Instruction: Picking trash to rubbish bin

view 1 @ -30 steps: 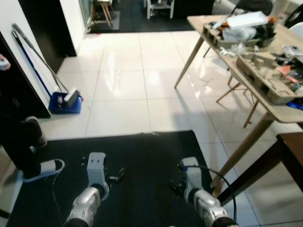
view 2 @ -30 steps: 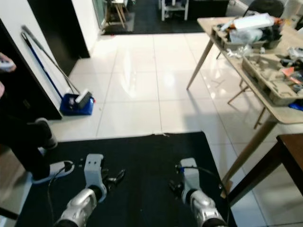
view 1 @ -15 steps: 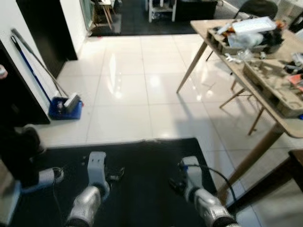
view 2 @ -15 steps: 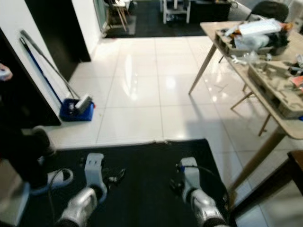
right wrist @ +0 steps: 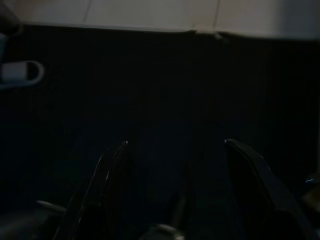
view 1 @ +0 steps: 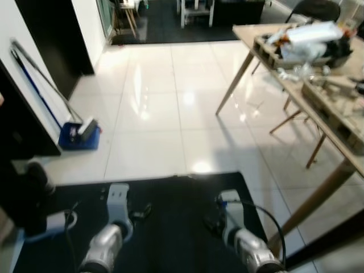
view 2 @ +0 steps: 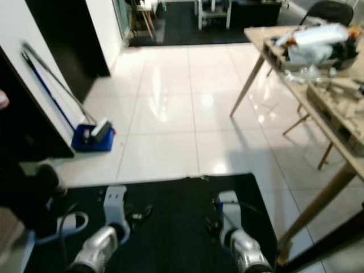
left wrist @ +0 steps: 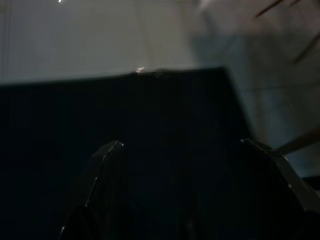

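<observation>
**Both arms low, hands spread and holding nothing**

The two silver arms reach forward and down at the bottom of the head views, roughly parallel and well apart. The left hand (left wrist: 192,190) hangs at the end of the left arm, its white wrist block upright above the silver forearm. In its wrist view the two black fingers (left wrist: 102,185) stand wide apart with nothing between them. The right hand (right wrist: 175,185) sits at the same height on the other side, with a black cable looping out from its wrist. Its fingers (right wrist: 112,185) are likewise spread, and the gap between them holds nothing. Neither hand touches anything.
</observation>
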